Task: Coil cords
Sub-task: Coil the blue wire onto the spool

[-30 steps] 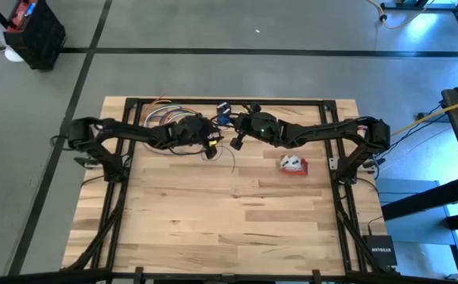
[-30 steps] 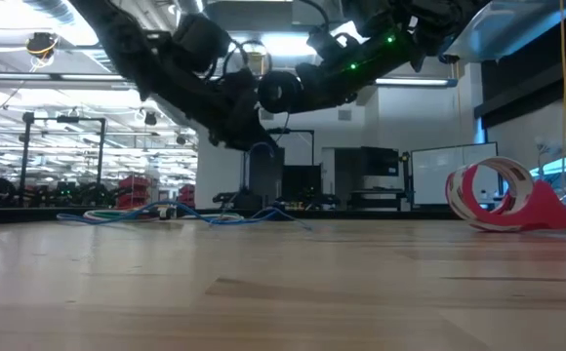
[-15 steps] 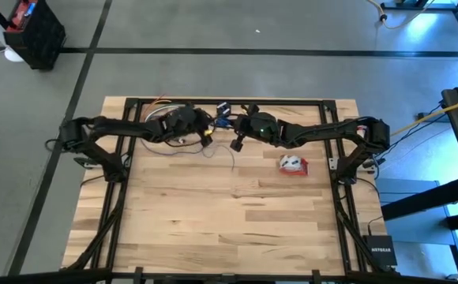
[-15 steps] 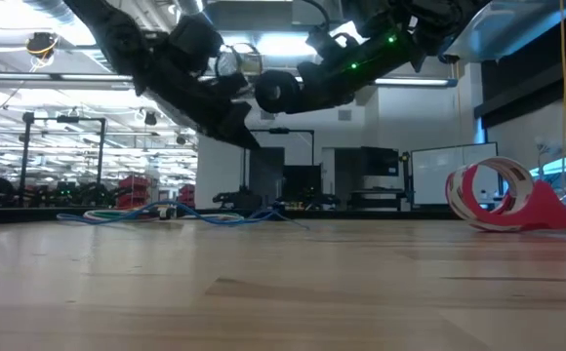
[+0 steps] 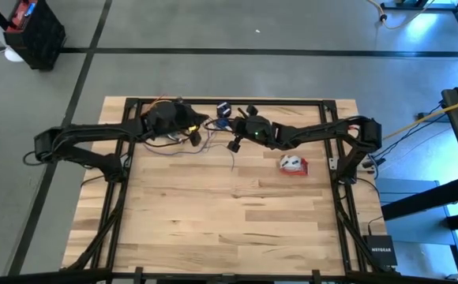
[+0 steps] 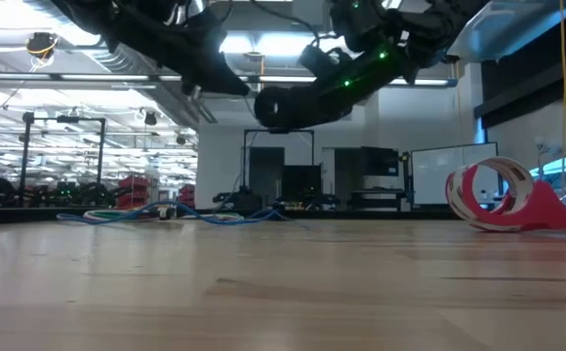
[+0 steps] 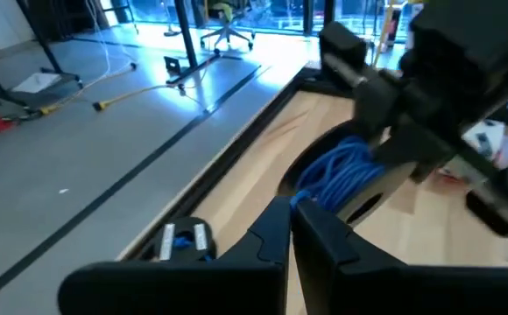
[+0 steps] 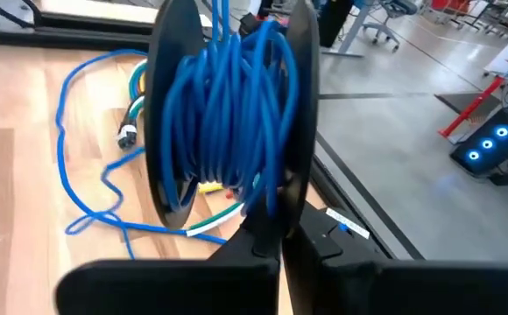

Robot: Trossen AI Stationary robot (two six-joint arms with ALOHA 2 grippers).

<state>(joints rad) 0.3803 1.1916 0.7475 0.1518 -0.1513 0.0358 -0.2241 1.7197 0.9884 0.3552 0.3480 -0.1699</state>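
Observation:
The black round puck (image 8: 228, 122) is a spool wound with thin blue cord (image 8: 223, 105). My right gripper (image 5: 233, 144), at the far middle of the table, is shut on it and holds it in the air (image 6: 283, 107). More of the blue cord lies in loose loops on the wood (image 8: 88, 192). My left gripper (image 5: 193, 136) is shut just left of the spool, high above the table, with a bit of blue cord (image 7: 299, 199) at its fingertips. The roll of tape in a red dispenser rests on the table to the right. My left gripper seems to pinch a strand of the blue cord (image 7: 299, 199) at its fingertips. The fingers themselves hide the place of contact. One strand (image 8: 220, 17) rises straight up off the spool. My right gripper pinches the lower rim of the spool (image 8: 267, 223) between its two fingers. The fingers slant a little downward from the table's right. The spool stands on edge above the fingers, clear of the table.
A tangle of coloured cables (image 5: 162, 118) lies along the far edge behind my left gripper, and it shows as blue and green loops (image 6: 166, 213) in the low view. The black frame rail (image 5: 229, 101) runs along the far edge. The near half of the table is bare wood (image 5: 229, 221).
My left gripper has shut, then risen and drawn back toward the table's far left, away from the spool. My right gripper has sunk a little with the spool.

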